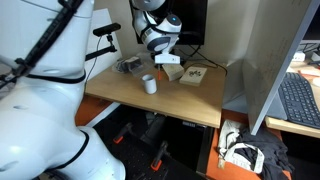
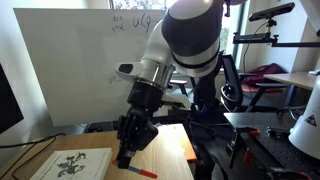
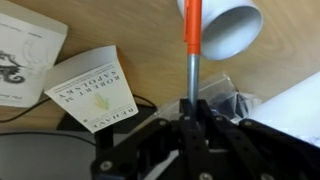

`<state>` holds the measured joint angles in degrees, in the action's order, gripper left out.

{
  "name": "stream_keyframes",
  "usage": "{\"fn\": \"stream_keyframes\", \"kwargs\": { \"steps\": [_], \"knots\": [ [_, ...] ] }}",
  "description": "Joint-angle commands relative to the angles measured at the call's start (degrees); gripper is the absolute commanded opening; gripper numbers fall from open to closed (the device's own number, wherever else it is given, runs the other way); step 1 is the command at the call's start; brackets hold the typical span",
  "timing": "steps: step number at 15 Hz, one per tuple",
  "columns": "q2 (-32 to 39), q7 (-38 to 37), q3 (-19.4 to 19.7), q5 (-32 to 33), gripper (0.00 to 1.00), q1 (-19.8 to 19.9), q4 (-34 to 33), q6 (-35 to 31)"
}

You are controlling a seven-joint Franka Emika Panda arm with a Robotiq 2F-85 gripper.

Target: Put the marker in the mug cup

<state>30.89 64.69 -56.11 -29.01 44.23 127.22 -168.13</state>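
Marker [image 3: 190,30] held up just beside mug cup [image 3: 226,26], orange end reaching toward cup, gray end running between gripper [image 3: 192,110] jaws; jaws are clamping it. Probably behaving light, stiff, smooth and roll-prone; gripping mid-shaft with 2 pads looking safest.

On one light wooden table [image 1: 180,105] there are one small white cylindrical cup [image 3: 228,25] and two flat printed booklets; one thin orange-red marker [image 3: 193,25] is held in the gripper jaws above it.
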Motion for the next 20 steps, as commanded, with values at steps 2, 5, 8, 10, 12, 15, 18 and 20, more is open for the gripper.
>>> {"fn": "stream_keyframes", "kwargs": {
  "steps": [2, 5, 8, 10, 12, 15, 18, 20],
  "knots": [
    [8.6, 5.8, -10.4, 2.5, 0.03, 9.4, -0.4, -4.5],
    [16.9, 9.0, -18.4, 10.8, 0.03, 17.4, 0.9, -5.6],
    [26.2, 9.7, -19.7, 22.4, 0.03, 20.7, 1.3, -3.4],
    [32.3, 10.2, -18.7, 29.6, 0.03, 20.8, 0.9, -2.9],
    [38.4, 11.2, -18.5, 35.7, 0.03, 20.8, 0.3, -1.7],
    [46.9, 14.1, -19.1, 42.4, 0.03, 21.9, -0.7, 1.9],
    [53.1, 18.2, -19.7, 44.6, 0.03, 23.2, -2.0, 7.8],
    [55.8, 21.6, -20.2, 43.7, 0.03, 23.9, -3.2, 12.4]
  ]
}}
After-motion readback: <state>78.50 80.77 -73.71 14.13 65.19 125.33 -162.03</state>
